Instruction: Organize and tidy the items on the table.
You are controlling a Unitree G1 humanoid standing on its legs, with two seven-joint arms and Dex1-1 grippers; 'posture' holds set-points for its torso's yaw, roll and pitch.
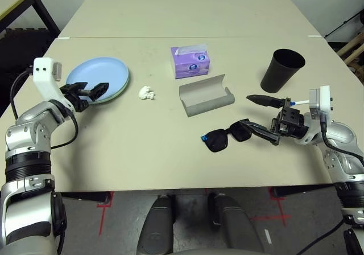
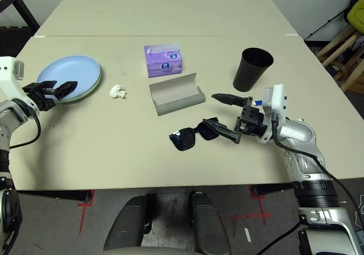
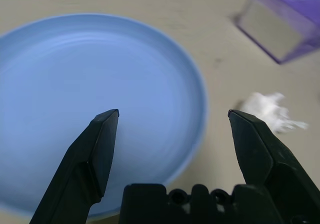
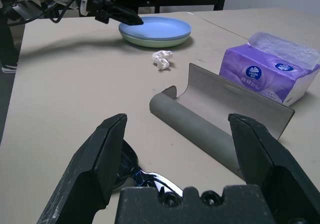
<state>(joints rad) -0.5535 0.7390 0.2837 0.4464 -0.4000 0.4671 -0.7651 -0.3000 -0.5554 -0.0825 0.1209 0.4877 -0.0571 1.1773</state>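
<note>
A light blue plate (image 1: 98, 77) lies stacked on a pale green plate (image 4: 159, 40) at the left of the table (image 1: 136, 152). My left gripper (image 1: 96, 86) hovers open over the plate's near rim, nothing between its fingers. A crumpled white tissue (image 1: 147, 93) lies just right of the plates. The grey glasses case (image 1: 206, 95) lies open at the middle. Black sunglasses (image 1: 223, 137) lie in front of it. My right gripper (image 1: 245, 110) is open, its lower finger well above the sunglasses. The white blue-capped pen (image 1: 298, 102) lies behind that gripper.
A purple tissue box (image 1: 190, 61) stands behind the case. A black tapered cup (image 1: 281, 70) stands upright at the right. The far half of the table and its near left are bare. A dark table frame (image 1: 34, 10) stands beyond the left edge.
</note>
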